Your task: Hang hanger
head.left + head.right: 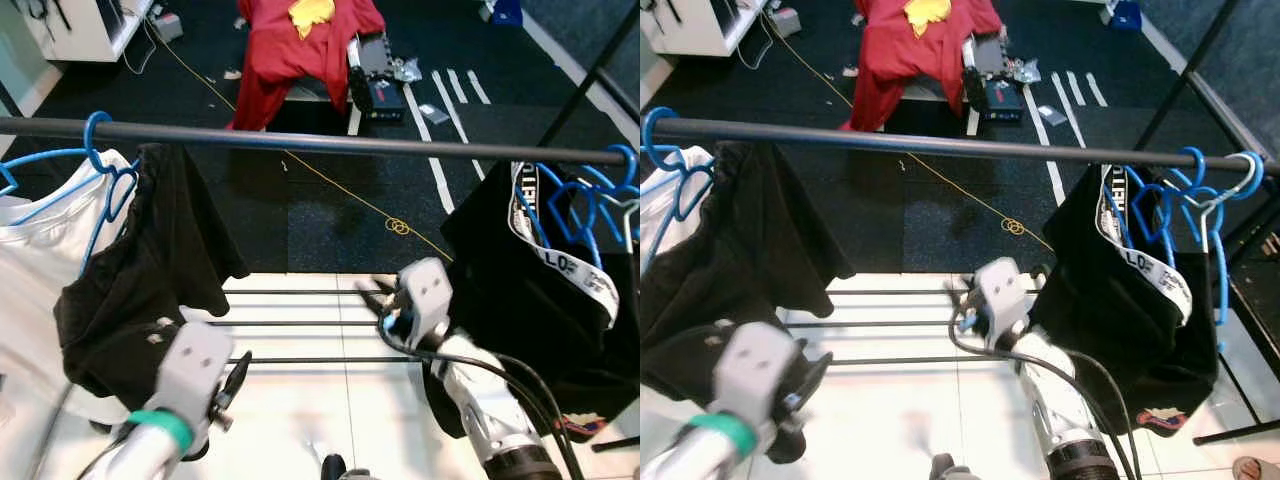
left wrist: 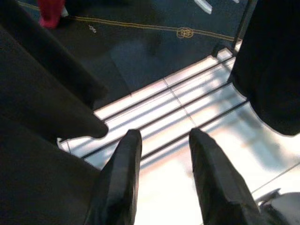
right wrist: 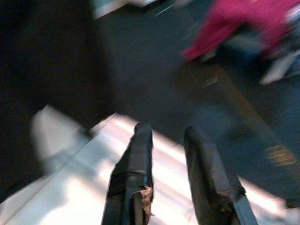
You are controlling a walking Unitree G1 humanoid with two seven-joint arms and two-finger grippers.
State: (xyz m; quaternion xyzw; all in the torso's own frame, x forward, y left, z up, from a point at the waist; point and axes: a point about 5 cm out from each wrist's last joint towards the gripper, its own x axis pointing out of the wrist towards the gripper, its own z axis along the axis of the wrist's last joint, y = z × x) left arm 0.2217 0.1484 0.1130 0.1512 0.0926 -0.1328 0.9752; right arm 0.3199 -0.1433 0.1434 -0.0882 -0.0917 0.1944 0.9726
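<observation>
Evidently empty on both sides: left jaws parted moderately wide with nothing between, right jaws likewise parted and bare, both low, with the rail (image 1: 320, 142) well above and ahead of them

Look first for the task's thing: two blue hangers (image 1: 95, 150) hooked on the rail up and to the outside of the left jaws, carrying a white shirt (image 1: 30, 250) and black shorts, and a cluster of blue hangers (image 1: 590, 195) hooked up and to the outside of the right jaws, over a black garment (image 1: 520, 300). No loose hanger to be seen near either pair of jaws, so probably a matter of finding one first

When taking one, close on the neck just under the hook, never on cloth, to keep the hook free and upright. Aim for the bare stretch of rail straight above the gap between the two pairs of jaws. Raise the hook above the bar, carry it over, lower until seated, and only then open

Keep clear of the dark garment (image 1: 150, 270) hanging just beside the left jaws, a likely snag, and of the thin lower bars (image 1: 300, 323) beneath both
</observation>
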